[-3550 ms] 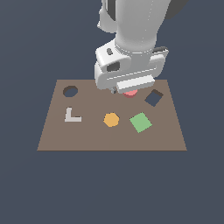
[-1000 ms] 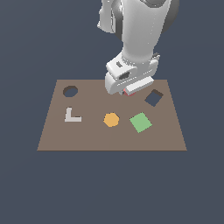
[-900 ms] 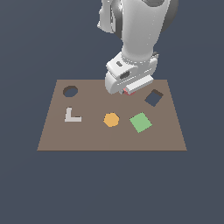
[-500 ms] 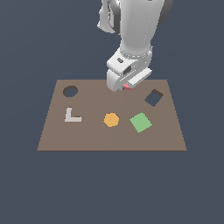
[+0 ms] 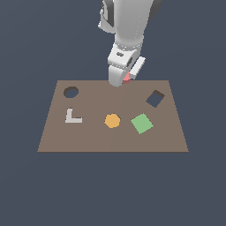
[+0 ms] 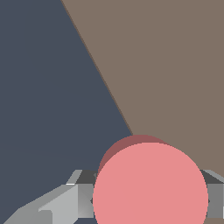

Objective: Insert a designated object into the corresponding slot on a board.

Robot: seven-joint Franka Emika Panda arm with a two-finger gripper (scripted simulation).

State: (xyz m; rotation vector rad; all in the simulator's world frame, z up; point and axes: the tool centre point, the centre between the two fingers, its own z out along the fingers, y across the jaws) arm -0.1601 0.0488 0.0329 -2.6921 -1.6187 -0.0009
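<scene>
My gripper [image 5: 124,81] hangs above the far edge of the brown board [image 5: 88,137], shut on the pinkish-red round disc [image 5: 126,79], which shows only as a small red patch under the hand. In the wrist view the disc [image 6: 151,188] fills the space between the grey fingers [image 6: 65,201], lifted off the board [image 6: 175,65]. The dark roundish slot [image 5: 71,92] lies at the board's far corner on the exterior view's left, well apart from the gripper.
An orange hexagon [image 5: 112,120] and a green square [image 5: 141,123] lie on the board's middle. A grey L-shaped piece [image 5: 72,116] sits near the round slot. A dark tilted square hole [image 5: 155,98] is on the exterior view's right.
The gripper has risen with the red disc and shifted towards the board's far edge and slightly to the exterior view's left, tilting as it went.
</scene>
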